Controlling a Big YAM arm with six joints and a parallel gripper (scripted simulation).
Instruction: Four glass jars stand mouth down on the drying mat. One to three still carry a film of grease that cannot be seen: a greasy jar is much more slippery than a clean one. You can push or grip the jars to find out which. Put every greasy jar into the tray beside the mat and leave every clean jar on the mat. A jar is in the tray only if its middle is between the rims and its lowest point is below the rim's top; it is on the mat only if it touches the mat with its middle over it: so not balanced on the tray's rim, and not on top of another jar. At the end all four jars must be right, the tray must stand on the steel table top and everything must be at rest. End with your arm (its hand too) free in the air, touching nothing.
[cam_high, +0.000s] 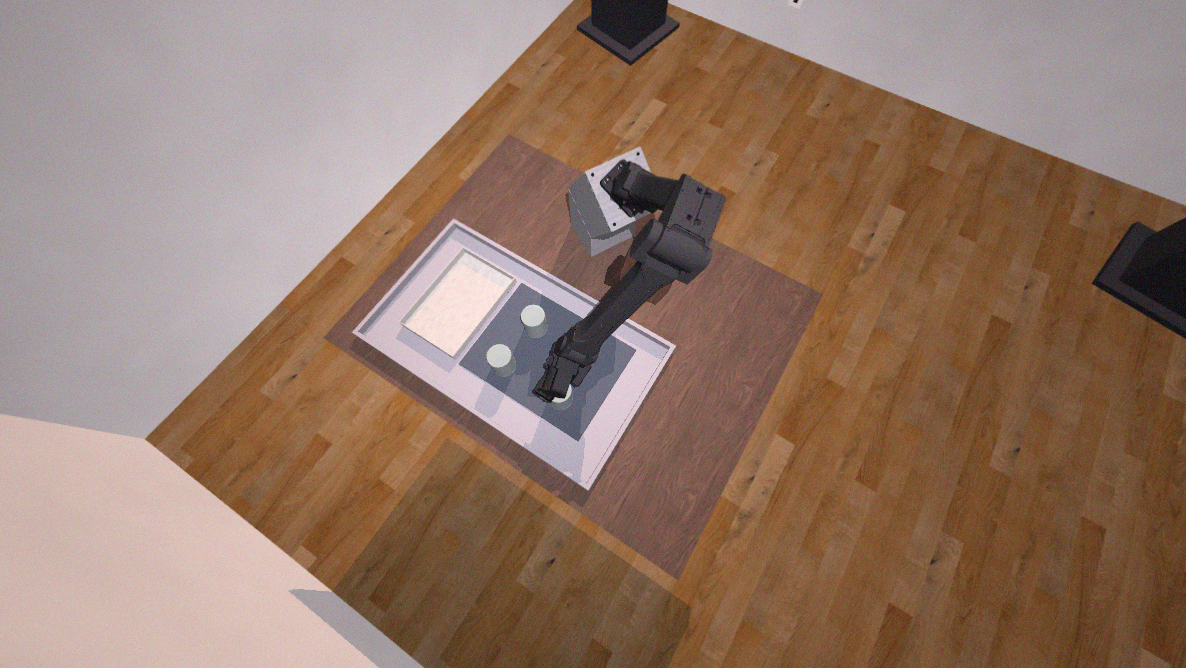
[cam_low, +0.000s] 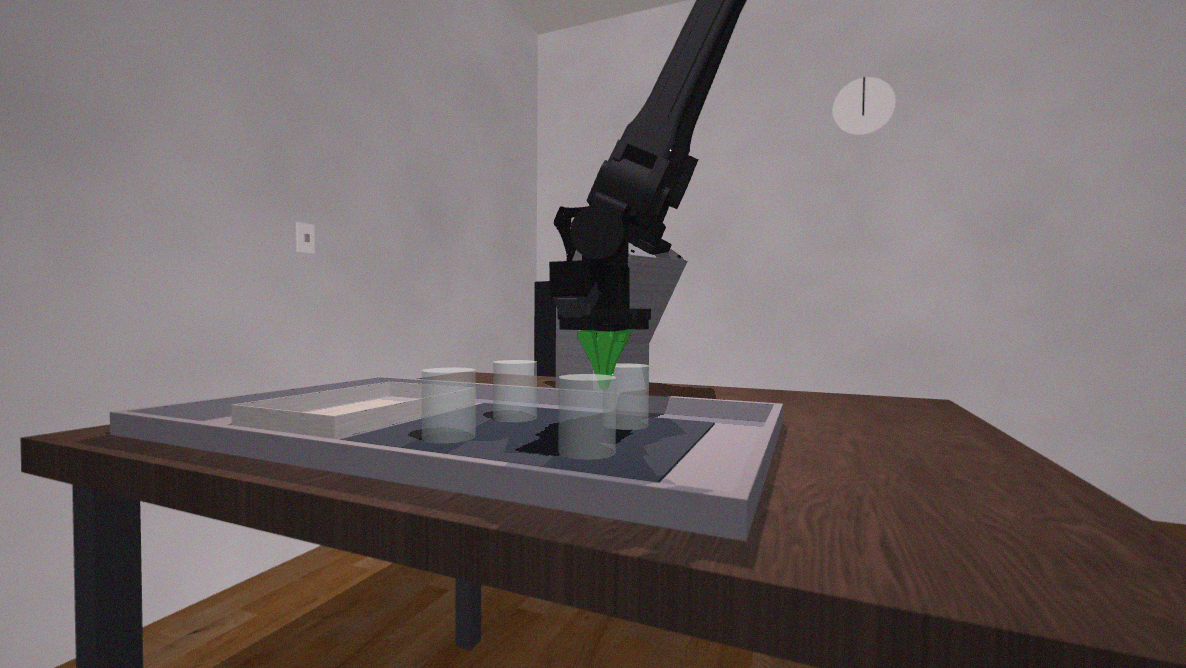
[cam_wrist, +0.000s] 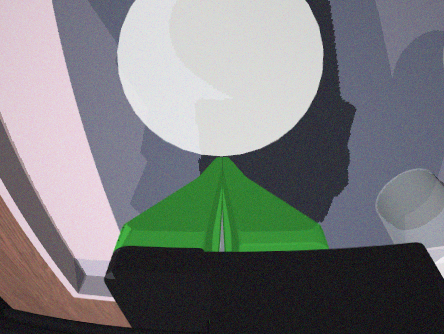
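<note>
My gripper (cam_low: 606, 386) (cam_wrist: 222, 168) is shut and empty, green fingertips together and pointing down beside the front-right jar (cam_high: 565, 399) (cam_low: 583, 427) (cam_wrist: 220, 75). The tips meet its outline in the wrist view; contact cannot be told. Two more jars stand upright on the dark mat (cam_high: 599, 390) (cam_low: 687, 439): front left (cam_high: 498, 356) (cam_low: 448, 406) and back left (cam_high: 532, 316) (cam_low: 514, 394). The back-right jar (cam_low: 633, 398) is hidden by the arm in the top view. The wrist view's lower right shows part of another jar (cam_wrist: 411, 200). The pale tray (cam_high: 426, 339) (cam_low: 282, 421) holds no jar.
The steel table top (cam_high: 381, 319) (cam_low: 722, 456) (cam_wrist: 30, 65) has a raised rim all round, with the brown wooden table (cam_high: 730, 348) (cam_low: 912, 497) outside it. The tray stands left of the mat. The arm (cam_high: 618, 307) (cam_low: 639, 165) reaches over the mat from the back.
</note>
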